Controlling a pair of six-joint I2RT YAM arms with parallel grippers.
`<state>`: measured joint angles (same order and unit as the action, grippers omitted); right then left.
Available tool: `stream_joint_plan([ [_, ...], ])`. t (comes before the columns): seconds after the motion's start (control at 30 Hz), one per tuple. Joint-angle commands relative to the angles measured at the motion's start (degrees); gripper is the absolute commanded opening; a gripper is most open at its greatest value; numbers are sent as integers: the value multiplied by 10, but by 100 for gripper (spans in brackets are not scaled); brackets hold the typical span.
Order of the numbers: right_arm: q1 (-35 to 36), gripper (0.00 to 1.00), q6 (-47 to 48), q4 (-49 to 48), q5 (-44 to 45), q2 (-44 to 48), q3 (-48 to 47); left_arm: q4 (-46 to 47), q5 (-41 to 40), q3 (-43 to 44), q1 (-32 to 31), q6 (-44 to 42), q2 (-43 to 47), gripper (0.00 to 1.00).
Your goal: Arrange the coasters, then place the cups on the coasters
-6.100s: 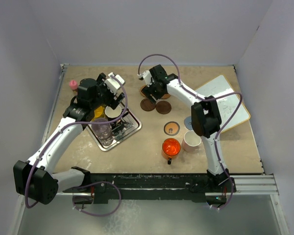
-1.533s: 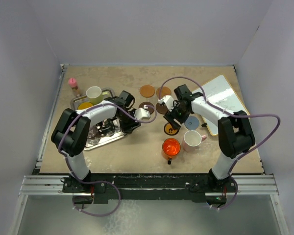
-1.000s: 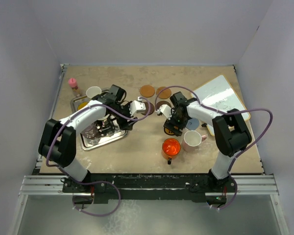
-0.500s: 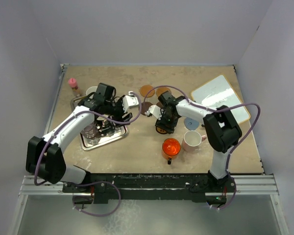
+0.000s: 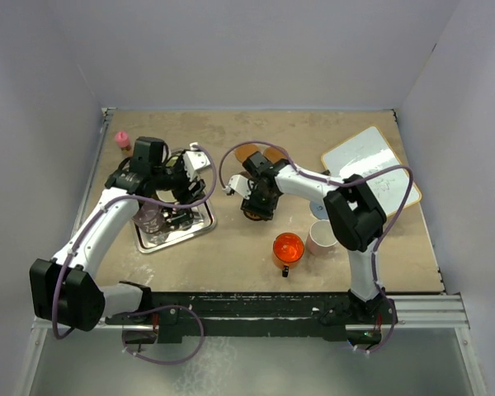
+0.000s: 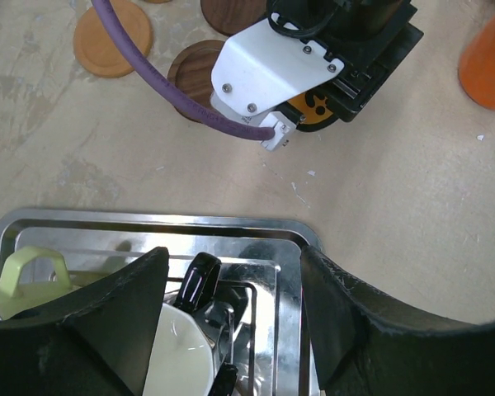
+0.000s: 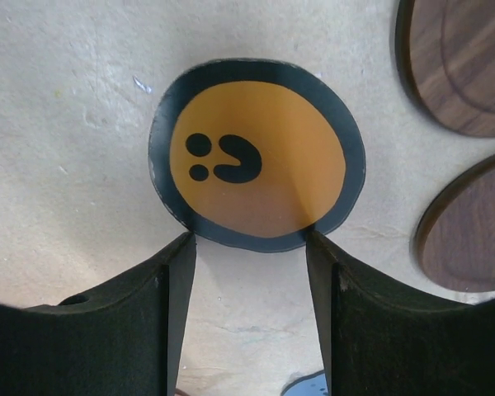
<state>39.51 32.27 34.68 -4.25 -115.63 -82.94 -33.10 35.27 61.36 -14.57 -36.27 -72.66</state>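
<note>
In the right wrist view an orange coaster with a black rim (image 7: 256, 165) lies flat on the table. My right gripper (image 7: 247, 239) is open, and both fingertips touch the coaster's near edge. Two brown coasters (image 7: 466, 223) lie to its right. From above, the right gripper (image 5: 254, 200) is mid-table, right of the tray. My left gripper (image 6: 235, 268) hangs open above the silver tray (image 6: 256, 231), over a white cup with a black handle (image 6: 177, 351). A pale cream-green cup (image 6: 25, 268) is beside it. The red-orange cup (image 5: 287, 247) and pink cup (image 5: 320, 238) stand near the front.
A white board (image 5: 371, 165) lies at the back right. A pink-capped bottle (image 5: 122, 140) stands at the back left. A clear glass cup (image 5: 148, 219) is in the tray (image 5: 200, 227). An orange coaster (image 6: 111, 37) and a brown coaster (image 6: 194, 74) lie beyond the tray.
My right gripper has slid left across the table with the black-rimmed orange coaster at its fingertips, and its jaws have narrowed. The left gripper has swung back left over the tray.
</note>
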Motion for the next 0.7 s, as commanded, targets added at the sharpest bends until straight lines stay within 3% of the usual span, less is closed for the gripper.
stream_joint_plan([
  [0.0, 17, 59, -1, 18, -19, -26, -20, 24, 33, -2, 11, 8, 19, 63],
  [0.43, 45, 60, 14, 28, -36, -25, -23, 26, 39, -4, 16, 8, 20, 63],
  [0.67, 41, 66, 12, -1, -21, 44, 21, 29, 41, -6, 18, 8, 23, 63],
])
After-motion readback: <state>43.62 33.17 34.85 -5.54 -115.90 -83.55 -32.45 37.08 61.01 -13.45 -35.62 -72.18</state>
